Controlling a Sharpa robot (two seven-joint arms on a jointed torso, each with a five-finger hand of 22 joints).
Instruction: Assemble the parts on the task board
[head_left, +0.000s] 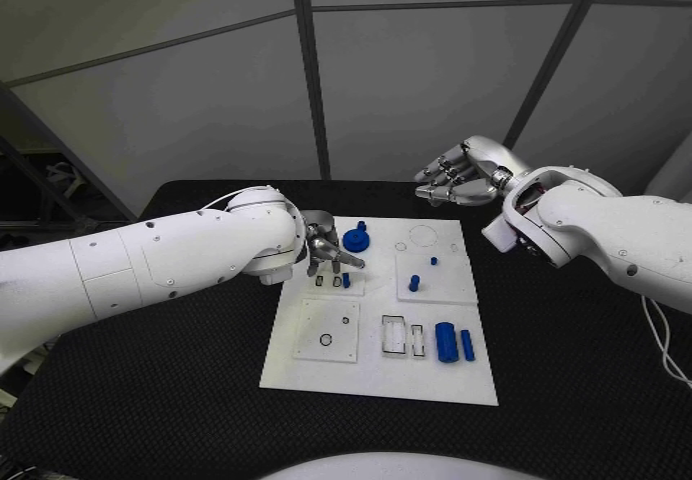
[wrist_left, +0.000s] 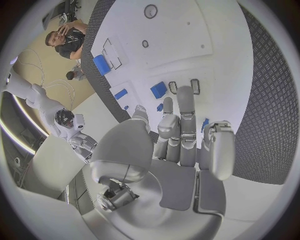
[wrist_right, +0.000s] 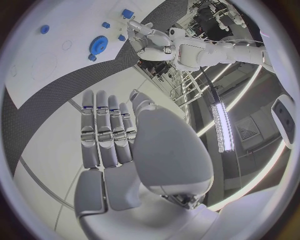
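Left hand hovers over the task board beside the blue gear, fingers spread, holding nothing. Right hand is raised beyond the board's far edge, fingers straight, side by side, empty.

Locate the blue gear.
In the head view the blue gear sits on the task board's far end, just right of the left hand.

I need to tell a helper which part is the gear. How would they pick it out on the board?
Find the white board mid-table. Near its far edge, just beside the left hand, lies the gear: a round, flat blue disc. The other blue parts are small pegs or cylinders.
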